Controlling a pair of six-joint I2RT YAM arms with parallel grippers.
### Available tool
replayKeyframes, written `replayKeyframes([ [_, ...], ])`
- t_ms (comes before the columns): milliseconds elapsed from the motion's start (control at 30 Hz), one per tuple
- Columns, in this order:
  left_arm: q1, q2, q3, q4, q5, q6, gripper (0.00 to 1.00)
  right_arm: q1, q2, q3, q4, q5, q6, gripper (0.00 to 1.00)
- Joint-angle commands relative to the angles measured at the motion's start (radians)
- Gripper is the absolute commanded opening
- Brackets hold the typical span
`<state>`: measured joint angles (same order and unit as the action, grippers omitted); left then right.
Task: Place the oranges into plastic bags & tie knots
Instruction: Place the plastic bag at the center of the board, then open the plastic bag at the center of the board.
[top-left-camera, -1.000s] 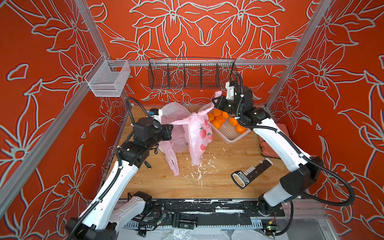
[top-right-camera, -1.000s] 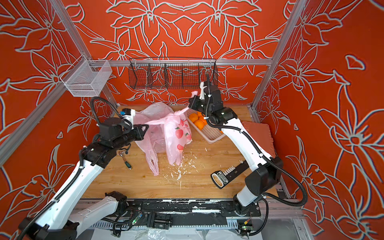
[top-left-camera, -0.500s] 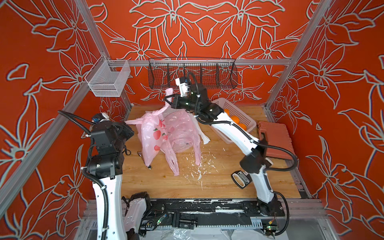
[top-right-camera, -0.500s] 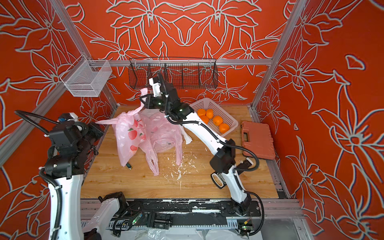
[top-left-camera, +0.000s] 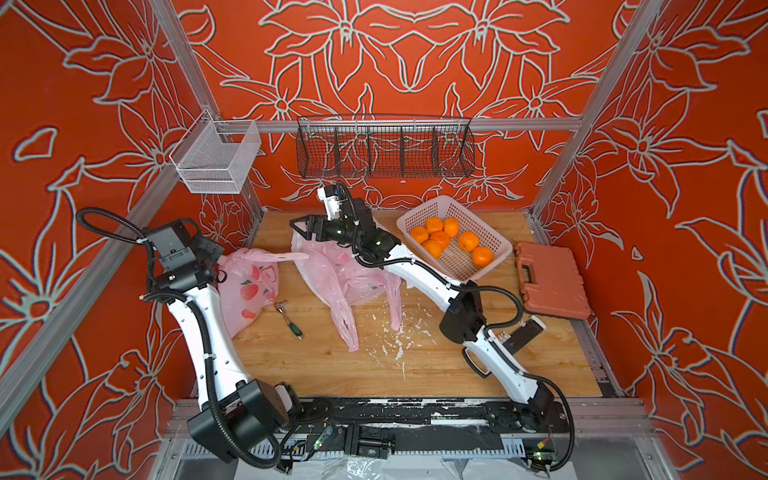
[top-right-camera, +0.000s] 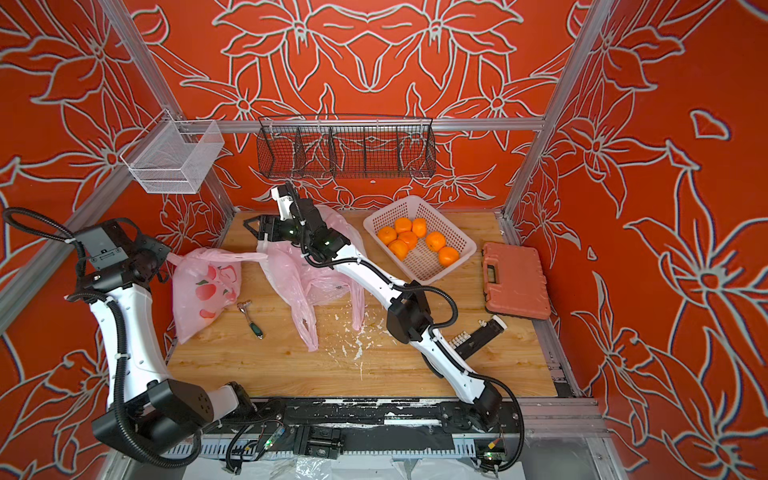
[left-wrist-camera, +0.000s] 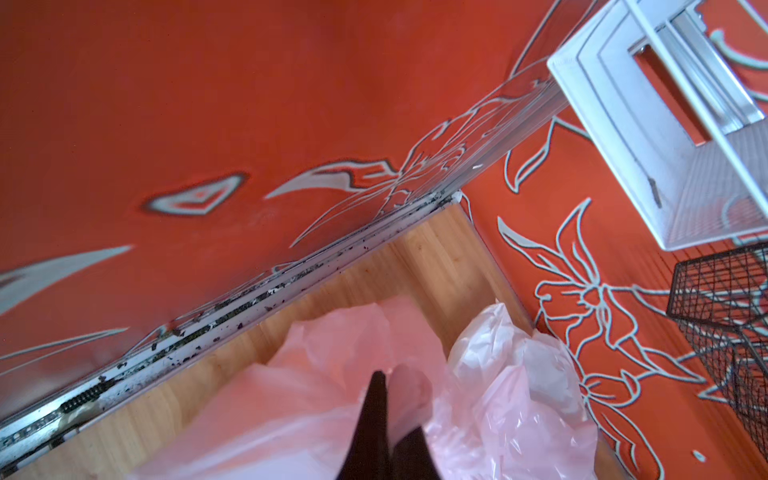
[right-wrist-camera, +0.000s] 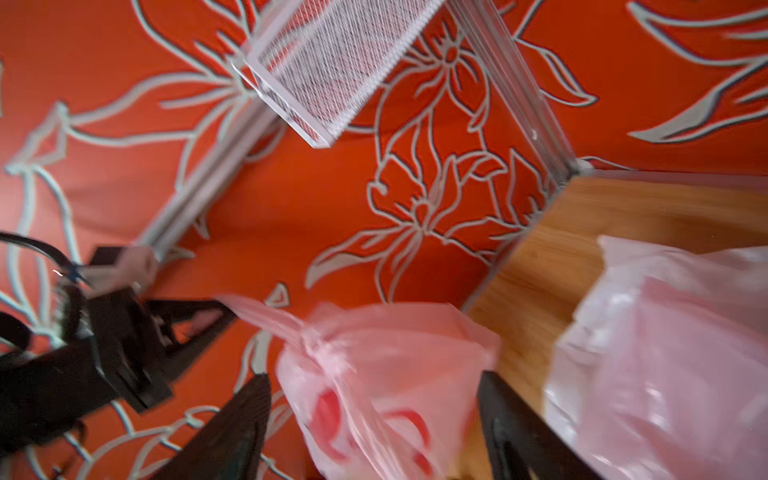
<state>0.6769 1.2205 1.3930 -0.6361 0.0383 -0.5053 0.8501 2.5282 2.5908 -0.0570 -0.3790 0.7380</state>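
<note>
A pink peach-print plastic bag (top-left-camera: 249, 291) hangs at the left from my left gripper (left-wrist-camera: 384, 384), which is shut on its gathered, twisted top. One strap end (top-left-camera: 286, 257) sticks out sideways; I cannot tell if this is a knot. My right gripper (top-left-camera: 298, 227) stands open in the air at the back. Nothing is between its fingers (right-wrist-camera: 249, 415), and the peach-print bag (right-wrist-camera: 386, 374) lies beyond them. A second pink bag (top-left-camera: 340, 278) lies slack under the right arm, with a white bag (left-wrist-camera: 498, 345) behind it. Several oranges (top-left-camera: 440, 240) sit in the pale basket (top-left-camera: 500, 249).
A small ratchet tool (top-left-camera: 289, 318) lies between the two pink bags. An orange tool case (top-left-camera: 552, 282) and a black bit holder (top-left-camera: 519, 332) are at the right. White crumbs (top-left-camera: 395, 340) litter mid-table. A black wire rack (top-left-camera: 384, 149) and a white mesh bin (top-left-camera: 216, 160) hang on the walls.
My right gripper swung from the basket to the back left, let go of the bag strap and opened. The left gripper carried the peach-print bag to the left side.
</note>
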Motion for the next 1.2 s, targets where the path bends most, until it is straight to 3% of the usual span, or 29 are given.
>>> replayKeyframes([
  [0,0.007,0.024,0.005,0.036,0.075,-0.003,0.15,-0.034,-0.184,-0.132,-0.049,0.080,-0.103,0.88],
  [33,0.007,0.031,-0.010,0.037,0.102,-0.001,0.26,-0.040,-0.220,-0.187,-0.059,0.096,-0.124,0.90],
  [167,0.007,0.014,-0.112,0.077,0.143,0.001,0.32,-0.058,-0.370,-0.423,-0.058,0.151,-0.207,0.91],
  [200,0.007,0.010,-0.124,0.077,0.134,0.002,0.40,-0.060,-0.403,-0.472,-0.059,0.166,-0.226,0.91],
  [300,0.009,0.004,-0.118,0.046,0.103,0.026,0.77,-0.063,-0.491,-0.589,-0.070,0.216,-0.273,0.92],
  [400,0.009,-0.020,-0.093,0.016,0.097,0.062,0.94,-0.073,-0.581,-0.694,-0.113,0.293,-0.296,0.98],
  [467,-0.006,-0.046,-0.078,0.004,0.116,0.097,0.94,-0.085,-0.636,-0.768,-0.137,0.313,-0.319,0.98],
  [533,-0.096,-0.070,-0.057,-0.022,0.070,0.156,0.95,-0.100,-0.681,-0.840,-0.168,0.316,-0.343,0.98],
  [733,-0.627,-0.094,-0.085,-0.040,-0.180,0.217,0.95,-0.143,-0.739,-0.959,-0.410,0.327,-0.403,0.98],
  [900,-0.969,-0.006,-0.165,-0.025,-0.269,0.150,0.95,-0.139,-0.746,-1.054,-0.545,0.297,-0.336,0.84],
  [1000,-1.071,0.061,-0.224,-0.017,-0.282,0.123,0.96,-0.133,-0.736,-1.112,-0.595,0.297,-0.273,0.75],
  [1167,-1.082,0.124,-0.254,-0.037,-0.194,0.062,0.97,-0.075,-0.700,-1.182,-0.585,0.308,-0.186,0.71],
])
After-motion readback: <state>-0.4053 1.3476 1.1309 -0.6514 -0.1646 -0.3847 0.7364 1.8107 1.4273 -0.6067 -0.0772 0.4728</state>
